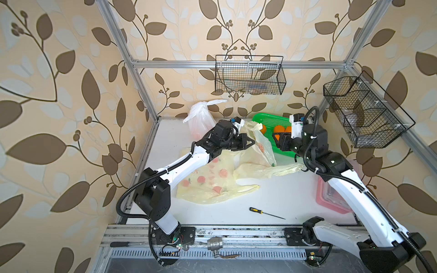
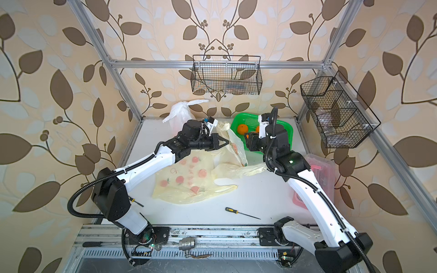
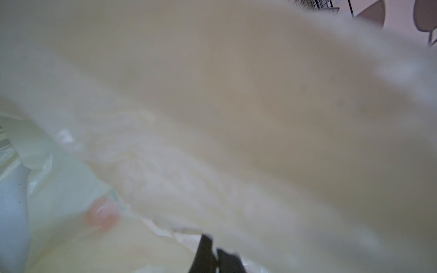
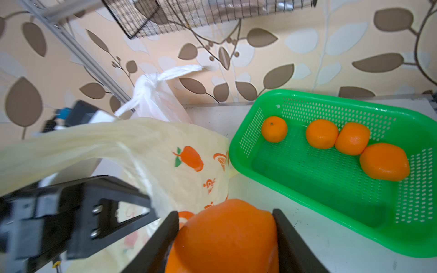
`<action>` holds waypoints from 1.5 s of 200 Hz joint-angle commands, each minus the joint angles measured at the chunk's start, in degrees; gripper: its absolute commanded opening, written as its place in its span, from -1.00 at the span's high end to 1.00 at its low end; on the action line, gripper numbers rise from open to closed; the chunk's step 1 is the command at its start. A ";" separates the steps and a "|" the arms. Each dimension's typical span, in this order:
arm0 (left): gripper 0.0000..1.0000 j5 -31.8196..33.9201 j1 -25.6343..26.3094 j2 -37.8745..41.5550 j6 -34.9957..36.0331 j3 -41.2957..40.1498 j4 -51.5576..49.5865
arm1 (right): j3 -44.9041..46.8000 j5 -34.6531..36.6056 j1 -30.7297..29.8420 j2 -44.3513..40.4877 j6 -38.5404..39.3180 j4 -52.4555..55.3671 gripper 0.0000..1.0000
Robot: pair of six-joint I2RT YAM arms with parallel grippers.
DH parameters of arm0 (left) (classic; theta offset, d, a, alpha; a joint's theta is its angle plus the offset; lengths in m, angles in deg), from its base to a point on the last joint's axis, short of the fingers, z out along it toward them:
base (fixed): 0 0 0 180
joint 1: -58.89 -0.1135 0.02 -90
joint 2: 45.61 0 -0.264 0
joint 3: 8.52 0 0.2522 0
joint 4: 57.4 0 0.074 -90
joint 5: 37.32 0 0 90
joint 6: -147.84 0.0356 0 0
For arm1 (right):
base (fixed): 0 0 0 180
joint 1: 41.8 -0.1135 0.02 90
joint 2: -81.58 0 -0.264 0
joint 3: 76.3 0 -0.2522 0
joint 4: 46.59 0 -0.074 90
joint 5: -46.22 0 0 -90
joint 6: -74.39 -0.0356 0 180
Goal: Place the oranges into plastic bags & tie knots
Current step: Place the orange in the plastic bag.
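Note:
My left gripper (image 1: 252, 141) is shut on the raised rim of a pale yellow fruit-print plastic bag (image 1: 262, 147), holding it up beside the green basket (image 1: 267, 120). The bag's film (image 3: 236, 94) fills the left wrist view above the closed fingertips (image 3: 208, 248). My right gripper (image 4: 225, 212) is shut on an orange (image 4: 224, 238), just over the held bag (image 4: 165, 151) near the basket's corner. Several oranges (image 4: 321, 134) lie in the basket (image 4: 236, 151). The yellow bag's lower part lies flat. A white bag (image 1: 201, 118) stands behind, its knot (image 1: 205, 104) tied.
A yellow-handled screwdriver (image 1: 264, 212) lies near the front edge. A clear box with pink trim (image 1: 331, 196) sits under my right arm. Black wire baskets hang on the back rail (image 1: 248, 75) and the right rail (image 1: 364, 111).

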State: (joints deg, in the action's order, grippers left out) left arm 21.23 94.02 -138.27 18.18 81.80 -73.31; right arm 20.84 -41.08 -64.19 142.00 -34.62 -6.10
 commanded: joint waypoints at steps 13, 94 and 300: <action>1.00 -0.71 -0.77 2.06 2.39 2.23 -1.36 | -1.63 -9.30 -1.95 -4.26 3.71 -2.19 0.86; 1.00 -1.44 -0.77 2.58 2.77 2.35 -1.72 | -4.27 -22.81 -5.50 8.54 -1.46 -8.36 0.90; 1.00 -1.33 -12.52 15.73 6.11 -6.63 -9.30 | -13.88 -2.36 -14.33 17.58 -0.98 -5.42 -0.77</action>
State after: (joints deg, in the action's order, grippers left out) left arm 19.99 82.68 -124.87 22.90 74.78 -81.64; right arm 6.32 -40.67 -78.16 165.87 -39.45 -7.35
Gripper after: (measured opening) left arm 0.046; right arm 0.884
